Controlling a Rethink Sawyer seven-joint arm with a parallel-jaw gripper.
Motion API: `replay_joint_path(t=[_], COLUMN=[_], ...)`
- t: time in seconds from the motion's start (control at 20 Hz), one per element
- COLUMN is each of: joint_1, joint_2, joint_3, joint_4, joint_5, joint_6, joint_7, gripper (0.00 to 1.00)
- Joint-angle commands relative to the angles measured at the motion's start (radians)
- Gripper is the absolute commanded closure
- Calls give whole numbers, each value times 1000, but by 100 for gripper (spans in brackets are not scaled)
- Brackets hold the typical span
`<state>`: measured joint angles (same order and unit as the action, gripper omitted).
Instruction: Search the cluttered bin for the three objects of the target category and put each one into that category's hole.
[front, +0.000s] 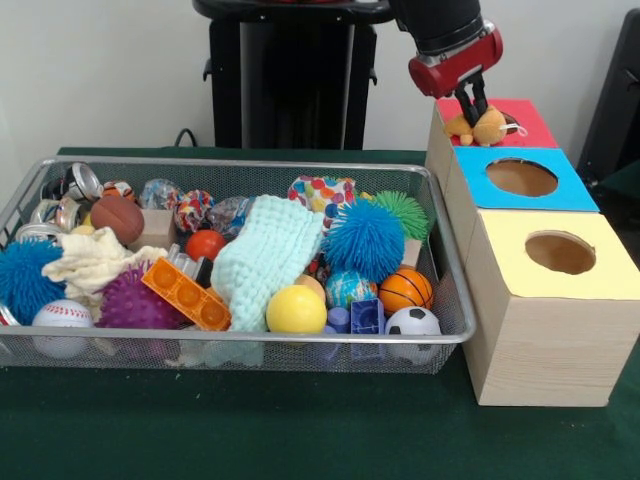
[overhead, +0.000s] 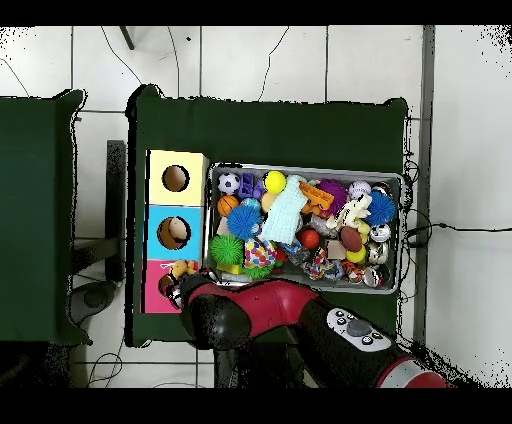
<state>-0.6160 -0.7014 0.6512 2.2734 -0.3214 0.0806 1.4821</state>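
Note:
My gripper hangs over the red-topped box at the far end of the row of boxes, shut on a small tan and orange plush toy. The toy rests on the red top and covers most of that box's hole. From above, the plush toy shows over the red box, beside the arm's black wrist. The wire bin on the left is packed with balls, blocks, cloths and cans.
A blue-topped box and a yellow-topped box stand in line in front of the red one, each with a round hole. A spiky blue ball, a mint cloth and a yellow ball lie in the bin.

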Motion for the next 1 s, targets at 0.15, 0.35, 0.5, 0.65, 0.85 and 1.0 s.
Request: replay_joint_path(t=[0.15, 0.35, 0.5, 0.65, 0.85, 1.0], joint_1=[5, -28, -39, -40, -56, -56], joint_2=[173, 176, 181, 179, 160, 149], joint_3=[2, 28, 37, 45, 45, 52], joint_4=[-121, -87, -76, -87, -55, -52], joint_5=[-60, -6, 33, 43, 96, 118], joint_6=[-11, 69, 144, 238, 318, 366], joint_7=[68, 80, 80, 38, 50, 35], gripper=[100, 100, 100, 100, 100, 100])
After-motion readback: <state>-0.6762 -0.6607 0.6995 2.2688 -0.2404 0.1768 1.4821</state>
